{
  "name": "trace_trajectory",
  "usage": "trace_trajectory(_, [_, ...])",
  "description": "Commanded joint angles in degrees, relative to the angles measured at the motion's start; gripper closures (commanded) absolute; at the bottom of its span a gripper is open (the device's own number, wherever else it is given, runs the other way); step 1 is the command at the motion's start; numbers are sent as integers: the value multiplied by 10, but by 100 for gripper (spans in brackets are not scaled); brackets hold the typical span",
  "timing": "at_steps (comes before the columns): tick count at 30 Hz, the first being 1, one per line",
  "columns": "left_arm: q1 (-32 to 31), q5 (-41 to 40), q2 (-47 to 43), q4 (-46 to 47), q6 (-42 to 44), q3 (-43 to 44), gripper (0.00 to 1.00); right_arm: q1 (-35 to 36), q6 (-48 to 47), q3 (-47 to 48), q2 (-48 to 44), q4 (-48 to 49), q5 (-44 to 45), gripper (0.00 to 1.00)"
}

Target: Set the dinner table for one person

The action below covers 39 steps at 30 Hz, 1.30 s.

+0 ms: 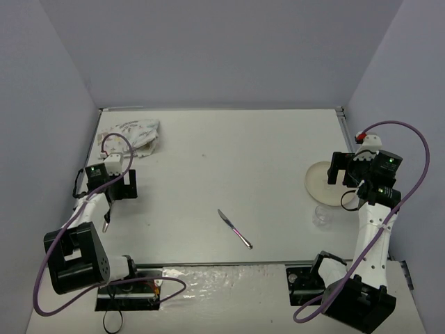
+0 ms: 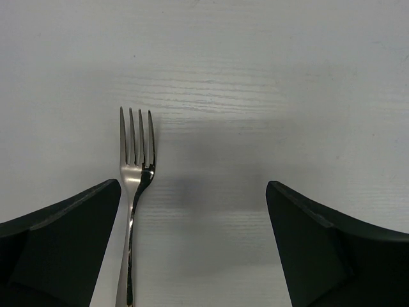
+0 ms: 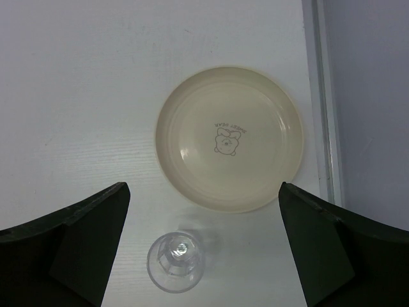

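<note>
Tabletop lies under both hands. Left hand: fingers wide apart, empty. One fork lies below it, close to one finger. Right hand: fingers wide apart, empty. One plate lies ahead, one clear glass lower between its fingers. One knife lies between the hands. One crumpled mat lies beyond the left hand.

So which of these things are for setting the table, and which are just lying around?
For the job:
dinner table, plate, glass, fork, knife, and probably the crumpled cloth mat.

Just there:
purple cables. They belong to the robot, not the dinner setting.
</note>
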Motion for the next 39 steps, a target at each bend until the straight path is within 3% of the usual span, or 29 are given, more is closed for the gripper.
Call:
trace_trajectory(1, [5, -4, -14, 8, -7, 56, 3, -1, -1, 1, -16, 33, -21, 0])
trace_trajectory(12, [5, 19, 30, -2, -18, 132, 3, -1, -12, -4, -8, 31, -22, 0])
trace_trajectory(20, [6, -30, 240, -150, 11, 392, 4, 1, -14, -4, 1, 32, -13, 0])
trace_trajectory(39, [-37, -32, 450, -203, 49, 576, 6, 1, -15, -5, 10, 31, 5, 0])
